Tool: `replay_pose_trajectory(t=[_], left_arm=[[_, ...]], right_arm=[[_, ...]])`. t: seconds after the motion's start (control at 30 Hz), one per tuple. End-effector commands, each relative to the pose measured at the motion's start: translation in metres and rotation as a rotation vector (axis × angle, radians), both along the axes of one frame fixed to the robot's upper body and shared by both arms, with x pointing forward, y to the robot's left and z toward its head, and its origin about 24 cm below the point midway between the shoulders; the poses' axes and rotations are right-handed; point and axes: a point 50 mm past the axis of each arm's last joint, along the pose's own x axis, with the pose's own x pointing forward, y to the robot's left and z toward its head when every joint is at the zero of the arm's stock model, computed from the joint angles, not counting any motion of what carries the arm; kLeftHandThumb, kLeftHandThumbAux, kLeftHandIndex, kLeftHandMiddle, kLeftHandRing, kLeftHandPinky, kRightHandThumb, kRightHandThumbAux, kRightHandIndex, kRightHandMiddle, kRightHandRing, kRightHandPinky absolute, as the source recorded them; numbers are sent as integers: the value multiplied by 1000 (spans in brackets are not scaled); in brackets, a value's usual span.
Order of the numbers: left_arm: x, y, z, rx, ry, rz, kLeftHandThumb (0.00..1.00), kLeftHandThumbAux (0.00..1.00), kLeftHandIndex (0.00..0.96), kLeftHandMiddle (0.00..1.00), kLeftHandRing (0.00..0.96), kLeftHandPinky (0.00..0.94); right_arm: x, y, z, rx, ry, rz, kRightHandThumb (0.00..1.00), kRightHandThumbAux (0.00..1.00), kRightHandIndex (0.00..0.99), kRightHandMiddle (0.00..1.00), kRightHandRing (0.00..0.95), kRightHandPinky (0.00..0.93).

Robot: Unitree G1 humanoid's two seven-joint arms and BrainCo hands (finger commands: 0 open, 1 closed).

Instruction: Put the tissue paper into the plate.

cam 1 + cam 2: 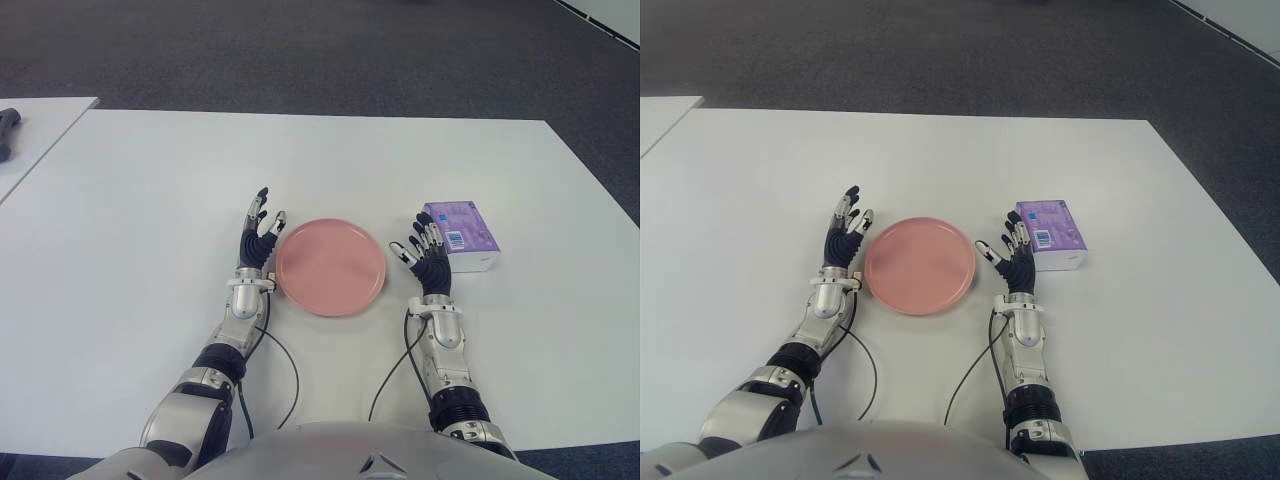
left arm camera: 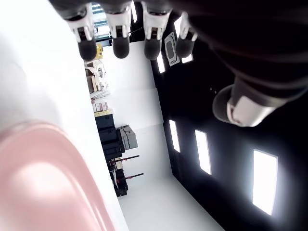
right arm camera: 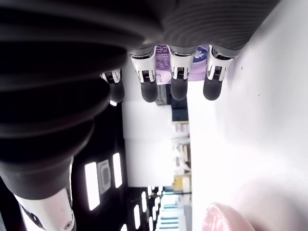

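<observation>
1. State: my right hand (image 1: 428, 252) is spread and holds nothing. The tissue paper (image 1: 461, 236), a purple pack, lies on the table (image 1: 150, 200) just beyond my right fingertips (image 1: 432, 232), on their outer side, apart from the plate (image 1: 330, 266).
2. My left hand (image 1: 258, 232) shows just beside the plate's left rim, fingers extended, empty.
3. Risk: a shallow reach would likely nudge the pack away across the smooth table instead of gripping it.
4. Risk: soft wrapping may crush or slip if I pinch one corner.
5. Risk: swinging inward, my thumb could clip the plate's rim and shift it.
6. Count: one pack, one plate, two hands.
</observation>
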Motion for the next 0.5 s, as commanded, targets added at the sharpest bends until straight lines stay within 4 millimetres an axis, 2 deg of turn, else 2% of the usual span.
replay_pose_trajectory(t=[0.03, 0.5], left_arm=[[-23, 6, -26, 16, 114, 12, 0, 485, 0, 0, 0, 0], [-23, 4, -26, 15, 121, 23, 0, 466, 0, 0, 0, 0]], right_arm=[[-13, 1, -21, 13, 115, -7, 230, 754, 7, 34, 48, 92], [-13, 1, -22, 6, 134, -8, 239, 763, 4, 33, 49, 88]])
